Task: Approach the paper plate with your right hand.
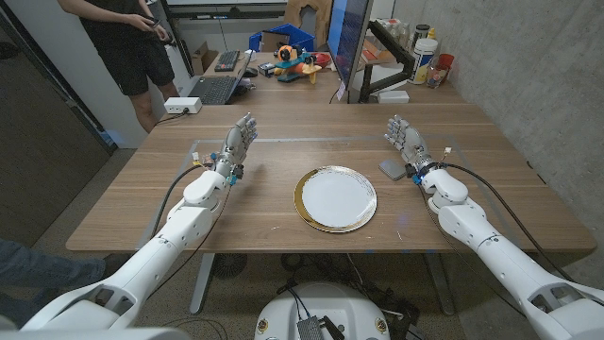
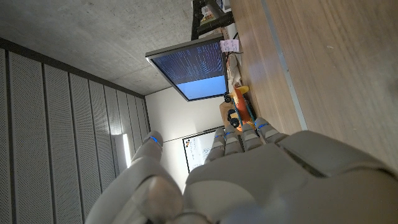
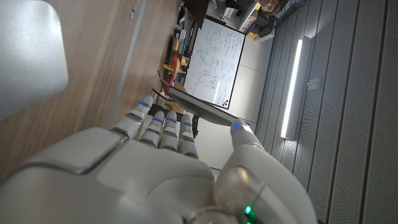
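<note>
Fingers [image 1: 400, 129] apart, right hand [image 1: 408, 144] beside paper plate [image 1: 336, 198].

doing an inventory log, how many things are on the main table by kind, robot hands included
paper plate: 1
small grey flat pad beside the right hand: 1
robot hands, left hand and right hand, both holding nothing: 2
white box at the back left corner: 1
total: 5
</note>
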You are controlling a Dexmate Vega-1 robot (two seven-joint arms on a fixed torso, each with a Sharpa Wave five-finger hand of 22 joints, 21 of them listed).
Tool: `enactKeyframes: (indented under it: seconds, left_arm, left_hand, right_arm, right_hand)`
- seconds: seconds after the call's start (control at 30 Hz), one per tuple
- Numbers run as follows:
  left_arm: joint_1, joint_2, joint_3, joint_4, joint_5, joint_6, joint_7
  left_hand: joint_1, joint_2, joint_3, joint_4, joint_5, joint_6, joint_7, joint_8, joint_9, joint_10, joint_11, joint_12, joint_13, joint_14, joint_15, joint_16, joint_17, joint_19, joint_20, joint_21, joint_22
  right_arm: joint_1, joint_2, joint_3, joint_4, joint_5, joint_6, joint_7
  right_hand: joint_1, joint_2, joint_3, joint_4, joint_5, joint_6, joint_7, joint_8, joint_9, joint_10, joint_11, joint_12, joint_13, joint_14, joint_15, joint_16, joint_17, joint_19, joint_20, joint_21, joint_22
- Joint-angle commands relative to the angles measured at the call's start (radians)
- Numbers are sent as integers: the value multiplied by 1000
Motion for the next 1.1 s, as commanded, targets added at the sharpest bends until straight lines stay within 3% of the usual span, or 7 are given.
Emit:
enactKeyframes:
  seconds: [0.03, 0.23, 0.5, 1.1]
  left_arm:
    - [37, -166, -200, -24, 213, 107, -138]
    - [41, -242, -281, -29, 294, 128, -198]
    - [46, -308, -352, -42, 374, 154, -246]
    - [55, -379, -437, -58, 461, 171, -302]
  left_hand:
    - [9, 1, 6, -1, 5, 0, 6, 5, 4, -2, 8, 5, 2, -3, 4, 6, 2, -11, 3, 0, 3]
    - [10, 3, 7, -2, 5, -1, 5, 4, 4, -5, 11, 4, -1, -4, 4, 5, 2, -15, -3, -6, 3]
    - [11, 5, 7, -4, 4, -1, 5, 4, 4, -3, 8, 5, -4, -6, 4, 4, 2, -19, -2, -11, 3]
    - [14, 11, 8, -8, 2, 4, 1, 4, 4, -2, 3, 6, -11, -5, 1, 5, 2, -22, -4, -23, 3]
  right_arm:
    - [-42, 148, 194, -14, -147, -71, 95]
    - [-46, 207, 260, -14, -211, -90, 137]
    - [-47, 259, 316, -15, -272, -109, 177]
    - [-50, 318, 371, -31, -355, -109, 223]
  right_hand:
    - [10, 3, 5, -1, 6, 7, -2, 6, 5, 9, 2, 4, 3, 7, 0, 7, 2, 8, -2, 8, 3]
    - [9, 4, 4, -1, 6, 8, -2, 6, 5, 10, 0, 4, 3, 8, 0, 7, 0, 8, -2, 8, 3]
    - [9, 5, 2, -2, 6, 9, -1, 6, 5, 11, 1, 4, 3, 8, 0, 7, -2, 8, -2, 8, 3]
    - [5, 5, -6, -4, 6, 11, -10, 5, 5, 13, 0, 3, 2, 9, 0, 8, -8, 7, 0, 7, 3]
